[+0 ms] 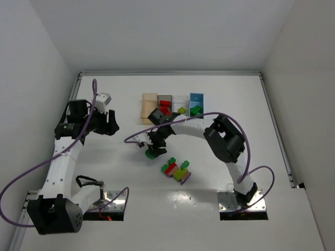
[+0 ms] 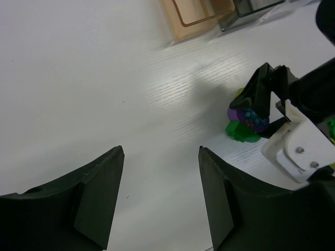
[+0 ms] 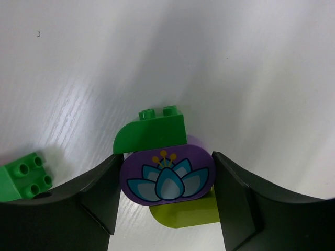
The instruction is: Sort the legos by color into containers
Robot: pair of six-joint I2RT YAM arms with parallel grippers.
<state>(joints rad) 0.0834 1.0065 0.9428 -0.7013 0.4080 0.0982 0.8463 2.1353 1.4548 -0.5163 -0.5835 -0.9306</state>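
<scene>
My right gripper (image 3: pixel 166 175) is shut on a purple brick with a lotus print (image 3: pixel 167 175). A dark green curved brick (image 3: pixel 152 135) and a lime-yellow brick (image 3: pixel 188 213) are joined to it. The cluster sits low over the table; touching or not, I cannot tell. In the top view this gripper (image 1: pixel 155 141) is in front of the bins. A green brick (image 3: pixel 23 176) at the left of its wrist view is part of a mixed cluster (image 1: pixel 177 170) of red, green, lime and purple bricks nearer the bases. My left gripper (image 2: pixel 161 150) is open and empty, far left (image 1: pixel 107 123).
Four bins stand in a row at the back: tan (image 1: pixel 149 107), dark grey (image 1: pixel 165 105) holding red bricks, clear (image 1: pixel 181 107) holding a lime brick, light blue (image 1: pixel 196 103) holding green bricks. The left wrist view shows the tan bin (image 2: pixel 196 11) and the right gripper's cluster (image 2: pixel 247 116).
</scene>
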